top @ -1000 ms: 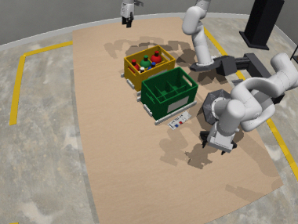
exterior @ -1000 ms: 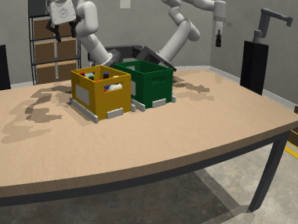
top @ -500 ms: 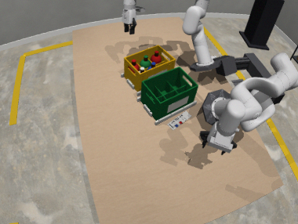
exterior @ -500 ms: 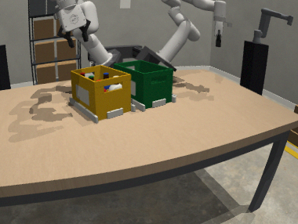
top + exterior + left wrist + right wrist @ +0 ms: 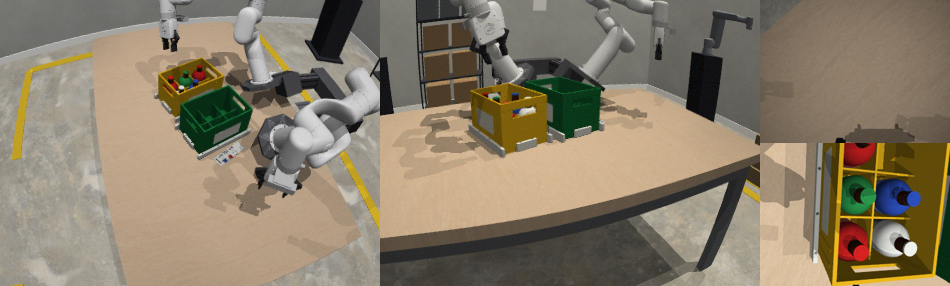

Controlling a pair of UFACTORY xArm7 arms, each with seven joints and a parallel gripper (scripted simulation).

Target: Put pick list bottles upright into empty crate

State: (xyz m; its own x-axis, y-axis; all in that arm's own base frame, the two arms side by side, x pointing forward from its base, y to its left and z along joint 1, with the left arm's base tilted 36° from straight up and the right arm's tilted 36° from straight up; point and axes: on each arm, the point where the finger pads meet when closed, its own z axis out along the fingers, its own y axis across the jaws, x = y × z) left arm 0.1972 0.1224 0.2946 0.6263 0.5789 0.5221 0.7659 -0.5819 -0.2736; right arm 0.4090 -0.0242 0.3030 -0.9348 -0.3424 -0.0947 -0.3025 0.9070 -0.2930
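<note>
The yellow crate (image 5: 167, 101) (image 5: 525, 132) (image 5: 884, 279) holds upright bottles: a red one (image 5: 199, 75) (image 5: 862, 156), a green one (image 5: 185, 81) (image 5: 850, 202), a second red one (image 5: 846, 239), a blue one (image 5: 887, 203) and a white one (image 5: 885, 235). One visible compartment beside the first red bottle looks empty. The green crate (image 5: 210, 142) (image 5: 582, 117) stands level beside it, with no bottles visible. The pick list (image 5: 236, 150) lies beside it, too small to read. My right gripper (image 5: 170, 49) (image 5: 496, 54) is open and empty above the yellow crate. My left gripper (image 5: 279, 190) (image 5: 658, 56) is open and empty.
Pale guide strips (image 5: 212, 150) (image 5: 487, 140) (image 5: 817, 213) stand along the crates' bases. My left gripper hangs over the table (image 5: 150, 210) (image 5: 620, 175) (image 5: 855, 64), beyond the green crate. Dark robot bases stand along the table's far side in the exterior view.
</note>
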